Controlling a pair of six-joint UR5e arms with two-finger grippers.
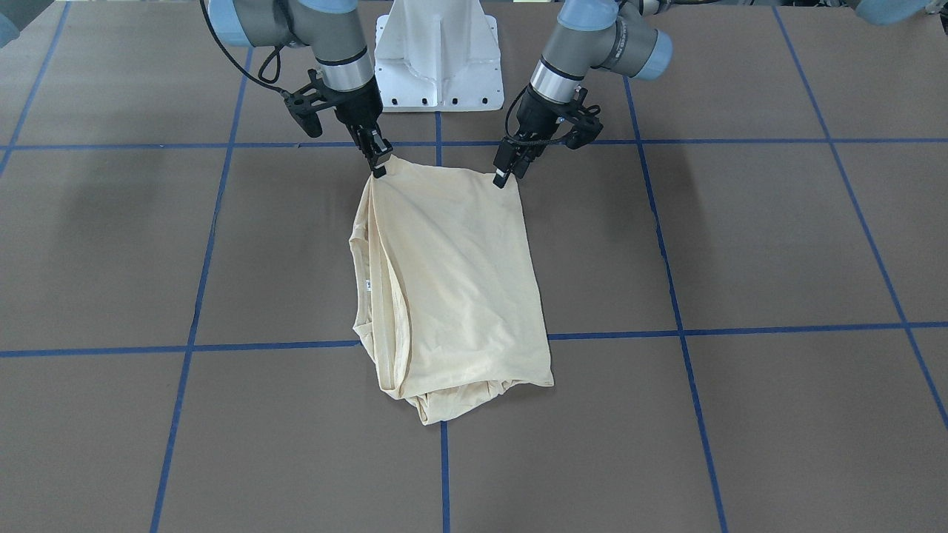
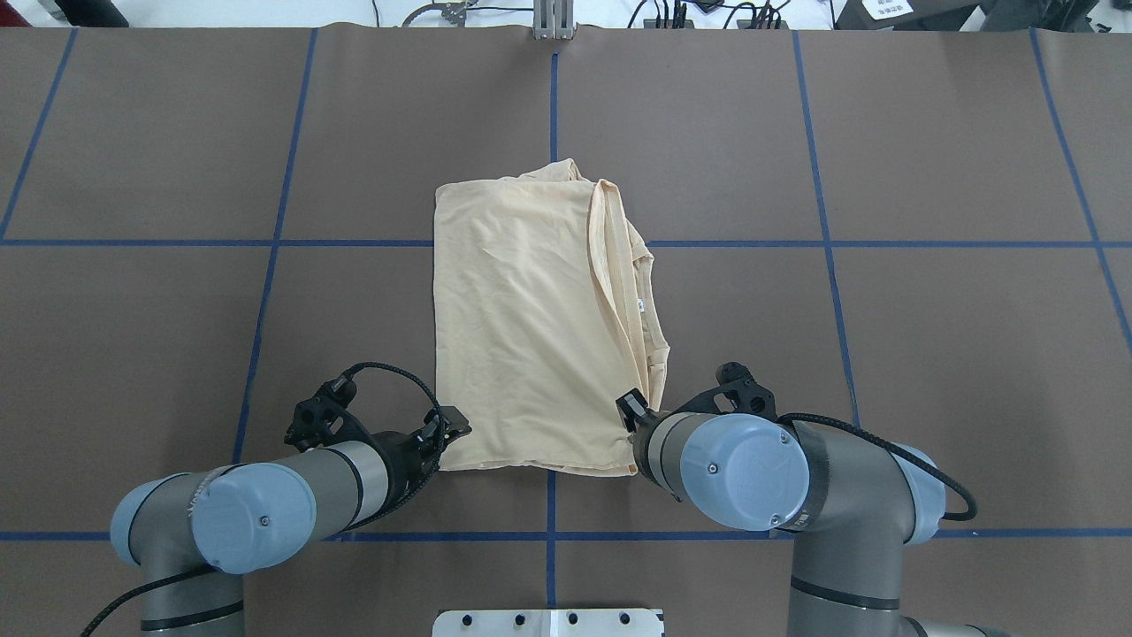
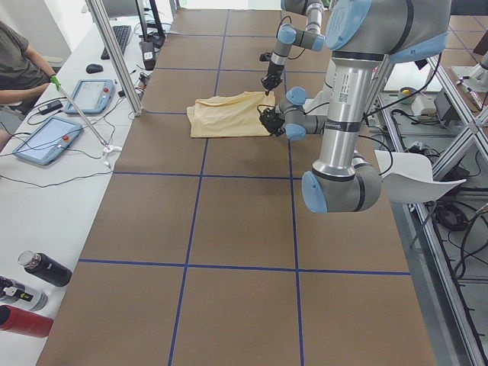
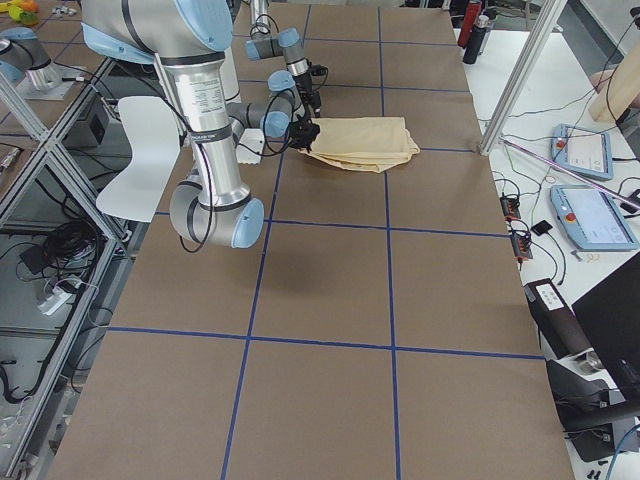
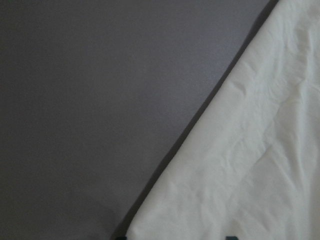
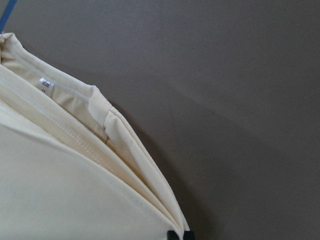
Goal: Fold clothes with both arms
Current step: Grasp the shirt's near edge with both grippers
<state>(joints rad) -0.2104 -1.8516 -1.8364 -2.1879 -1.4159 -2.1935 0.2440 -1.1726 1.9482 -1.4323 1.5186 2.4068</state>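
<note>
A brown table surface (image 1: 778, 244) is divided into squares by blue tape lines (image 1: 675, 296). A white bench (image 3: 53, 217) carrying tablets (image 3: 47, 139) and bottles (image 3: 44, 269) is set alongside; a white chair (image 4: 135, 150) is seen beyond the opposite edge.

Cream shirt (image 1: 459, 281), folded lengthwise, flat

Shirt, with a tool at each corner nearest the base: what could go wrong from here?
1. The right tool pinches the shirt's stacked collar-side layers; it may hold only some, so the fold could splay on lifting.
2. The left tool is still closing on its corner; a slip would skew the fold.
3. At the far end bunched fabric pokes out and could get trapped as a lump.
</note>
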